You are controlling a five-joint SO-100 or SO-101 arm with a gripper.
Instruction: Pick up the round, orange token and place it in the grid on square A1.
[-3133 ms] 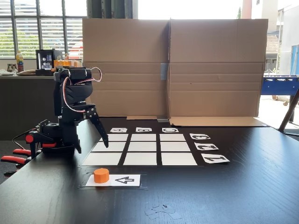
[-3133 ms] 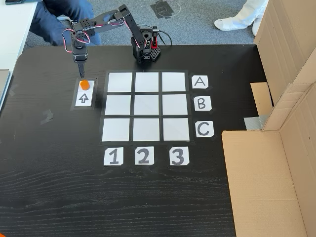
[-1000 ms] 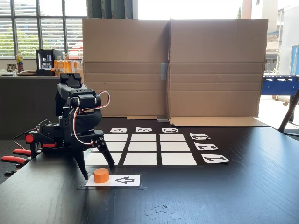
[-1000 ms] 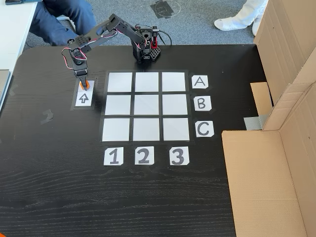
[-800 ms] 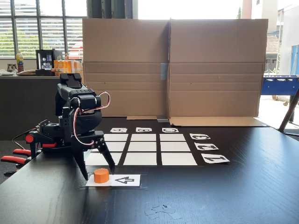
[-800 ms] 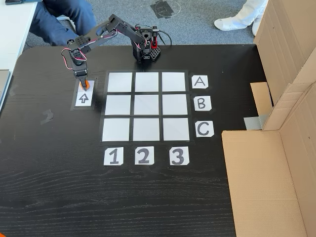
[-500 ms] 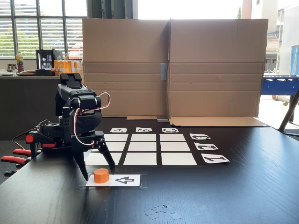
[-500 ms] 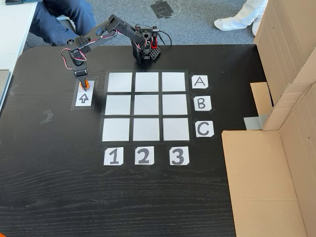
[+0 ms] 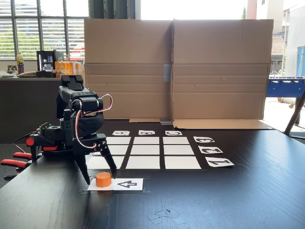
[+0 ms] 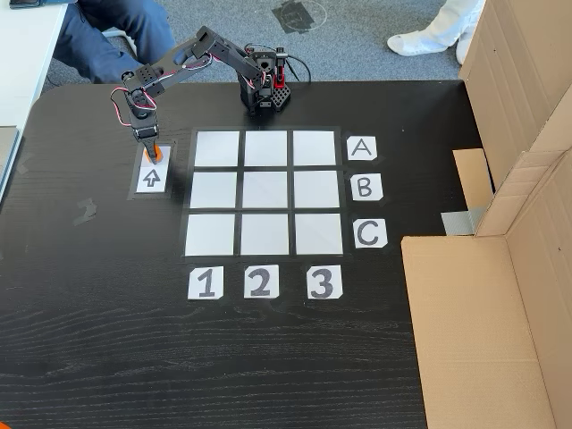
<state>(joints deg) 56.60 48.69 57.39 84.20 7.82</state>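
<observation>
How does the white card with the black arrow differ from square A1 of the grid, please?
The arrow card bears a printed black arrow; square A1 is plain. The arrow card lies alone, left of the grid in the view from above, with the orange token on it; square A1 is a bare corner cell. Both are flat white paper.

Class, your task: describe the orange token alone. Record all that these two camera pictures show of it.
The token is a small, bright orange, short cylinder with a flat round top, plain and matte, perhaps plastic. It stands upright on one end of a white card printed with a black arrow, on the black table. The gripper straddles it, one finger on each side, jaws apart; whether they touch it cannot be told. From above, the gripper partly covers it. It lies outside the grid.
</observation>
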